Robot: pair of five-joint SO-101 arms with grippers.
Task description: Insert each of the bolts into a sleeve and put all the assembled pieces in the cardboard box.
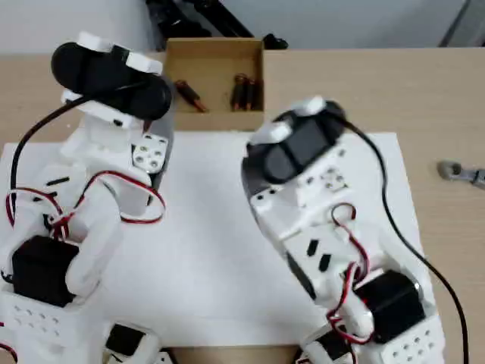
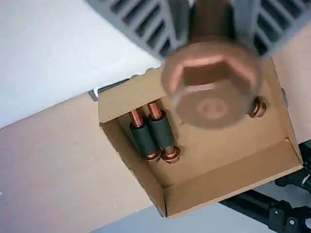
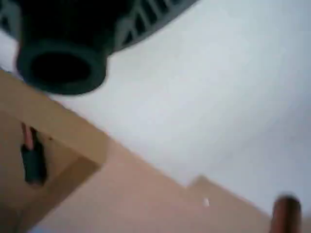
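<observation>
One bolt point(image 2: 211, 87) sits pinched in the left jaws near the cardboard box point(image 2: 218, 187) and one sleeve point(image 3: 60, 68) pinched in the right jaws over the surface point(image 3: 146, 194), so bring the two onto one axis before pushing gently home.

Table point(image 1: 439, 98): light wood, bare along far and right sides | White sheet point(image 1: 212, 250): flat on table, covering its near middle | Small metal tool point(image 1: 461, 173): on bare wood right of sheet, apart from it | Black stand legs point(image 1: 198, 15): beyond table's far edge
</observation>
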